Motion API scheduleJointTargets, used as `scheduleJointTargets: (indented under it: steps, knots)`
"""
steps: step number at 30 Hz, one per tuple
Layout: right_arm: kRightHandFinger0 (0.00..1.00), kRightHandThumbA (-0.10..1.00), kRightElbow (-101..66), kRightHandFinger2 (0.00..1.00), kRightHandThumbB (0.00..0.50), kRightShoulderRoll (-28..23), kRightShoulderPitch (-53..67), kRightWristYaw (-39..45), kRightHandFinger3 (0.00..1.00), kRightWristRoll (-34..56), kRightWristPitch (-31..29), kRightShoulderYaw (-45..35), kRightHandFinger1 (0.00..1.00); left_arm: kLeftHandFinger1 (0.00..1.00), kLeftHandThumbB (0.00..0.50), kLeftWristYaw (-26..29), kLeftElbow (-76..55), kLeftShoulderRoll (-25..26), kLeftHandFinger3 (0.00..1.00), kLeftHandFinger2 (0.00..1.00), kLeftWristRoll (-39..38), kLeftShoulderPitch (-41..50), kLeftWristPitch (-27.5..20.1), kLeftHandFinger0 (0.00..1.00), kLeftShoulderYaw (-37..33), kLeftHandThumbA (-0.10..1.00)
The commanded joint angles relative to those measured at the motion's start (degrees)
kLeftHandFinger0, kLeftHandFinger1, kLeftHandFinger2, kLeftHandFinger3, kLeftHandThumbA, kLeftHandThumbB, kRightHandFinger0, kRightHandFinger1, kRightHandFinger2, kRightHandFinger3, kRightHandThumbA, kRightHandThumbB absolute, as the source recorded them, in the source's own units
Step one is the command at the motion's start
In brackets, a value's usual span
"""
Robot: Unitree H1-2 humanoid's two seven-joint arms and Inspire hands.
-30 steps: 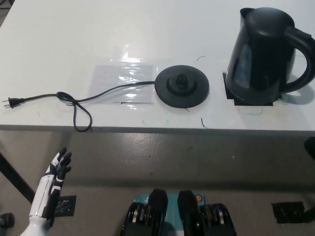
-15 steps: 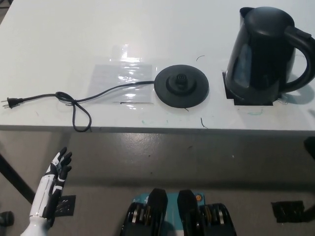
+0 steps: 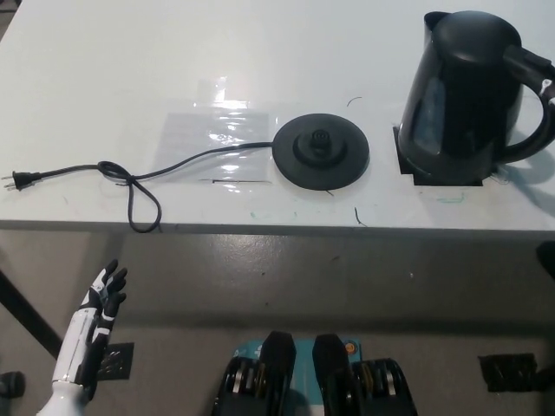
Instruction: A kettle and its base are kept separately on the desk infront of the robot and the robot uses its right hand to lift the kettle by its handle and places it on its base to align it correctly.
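You have one black plastic electric kettle [image 3: 464, 91], one round black kettle base [image 3: 321, 153] and one black power cord [image 3: 143, 178] on the white table [image 3: 130, 69] in front of you. The kettle is tall and smooth, slightly glossy, with a domed lid, a small spout at its upper left and a thick looped handle [image 3: 536, 113] curving out to the right edge of the view; a bluish water window shows on its side. It stands upright at the table's right side on a patch of dark tape [image 3: 438, 173], apart from the base and to its right. The base is a flat matte disc with a raised round connector at its centre, lying near the table's front edge. The cord runs left from it, loops once, and ends in a plug [image 3: 22, 180]. A clear glossy plastic sheet [image 3: 212, 143] lies flat just left of the base. Your white left hand [image 3: 102, 299] hangs below the table edge at lower left, its fingers released and spread, holding nothing. Your right hand's fingertips just show at the right edge, by the kettle's handle.
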Motion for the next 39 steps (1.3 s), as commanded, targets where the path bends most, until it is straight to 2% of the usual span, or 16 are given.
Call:
scheduleJointTargets:
  steps: [1,2,3,5,7,9,15,18,20,22,26,36,38,39]
  knots:
    - [1.00,1.00,2.14,1.00,0.345,0.47,-3.59,2.79,1.00,3.23,-0.20,0.00,1.00,1.00,0.180,0.53,-1.46,0.41,1.00,1.00,0.73,-0.51,-1.91,1.00,0.26,0.95]
    - [1.00,1.00,2.57,1.00,0.345,0.51,-3.62,2.97,1.00,3.31,-0.24,0.02,1.00,1.00,0.180,0.51,-1.47,0.41,1.00,1.00,0.74,-0.50,-1.99,1.00,0.24,0.95]
    - [1.00,0.99,3.48,1.00,0.301,0.49,-3.69,3.18,1.00,3.25,-0.36,0.09,1.00,1.00,0.184,0.53,-1.50,0.38,1.00,1.00,0.72,-0.54,-2.00,1.00,0.25,0.95]
    - [1.00,1.00,5.11,1.00,0.329,0.39,-3.87,3.52,1.00,3.26,-0.30,0.10,1.00,1.00,0.194,0.50,-1.54,0.37,1.00,1.00,0.62,-0.66,-1.77,1.00,0.28,0.95]
    - [1.00,1.00,5.83,1.00,0.331,0.33,-3.95,3.65,1.00,3.22,-0.25,0.10,1.00,1.00,0.196,0.50,-1.49,0.35,1.00,1.00,0.55,-0.70,-1.75,1.00,0.32,0.95]
    - [1.00,1.00,9.14,1.00,0.294,-0.02,-4.36,4.86,1.00,3.88,-1.18,-0.10,1.00,1.00,0.197,0.36,-1.40,0.54,1.00,1.00,0.40,-0.73,-1.91,1.00,0.40,0.95]
    - [1.00,1.00,13.31,1.00,0.291,-0.99,-4.76,5.65,1.00,3.71,-1.99,-0.28,1.00,1.00,0.211,0.07,-1.29,0.66,1.00,1.00,0.23,-0.92,-1.91,1.00,0.27,0.95]
    - [1.00,1.00,15.36,1.00,0.246,-1.44,-4.79,5.60,1.00,3.04,-2.73,-0.28,1.00,1.00,0.221,0.16,-1.26,0.67,1.00,1.00,0.35,-0.97,-2.02,1.00,0.31,0.95]
    - [1.00,1.00,17.46,1.00,0.244,-1.69,-4.97,5.69,1.00,2.92,-3.39,-0.47,1.00,1.00,0.232,0.16,-1.35,0.65,1.00,1.00,0.22,-0.97,-1.76,1.00,0.37,0.94]
    - [1.00,1.00,19.23,1.00,0.280,-1.83,-5.16,5.94,1.00,3.29,-3.77,-0.81,1.00,1.00,0.223,0.14,-1.42,0.76,1.00,1.00,0.40,-0.87,-1.76,1.00,0.34,0.95]
    - [1.00,1.00,20.96,1.00,0.301,-2.07,-5.63,6.23,1.00,3.43,-4.34,-1.03,1.00,1.00,0.219,0.02,-1.15,0.83,1.00,1.00,0.30,-1.05,-2.33,1.00,0.28,0.96]
    - [1.00,1.00,22.60,1.00,0.277,-2.06,-6.50,5.98,1.00,2.77,-4.94,-1.00,1.00,1.00,0.227,-0.08,-0.36,0.84,1.00,1.00,-0.15,-1.49,-2.61,1.00,0.37,0.95]
    - [1.00,0.91,22.64,1.00,0.306,-1.42,-6.82,4.05,1.00,2.84,-4.92,-1.83,1.00,1.00,0.227,-0.22,-0.36,0.77,1.00,1.00,-0.51,-1.53,-2.52,1.00,0.38,0.95]
    - [0.99,0.76,22.48,1.00,0.306,-0.76,-7.04,0.88,1.00,1.77,-5.18,-2.48,1.00,1.00,0.228,-0.23,-0.31,0.78,1.00,1.00,-0.53,-1.53,-2.61,1.00,0.37,0.95]
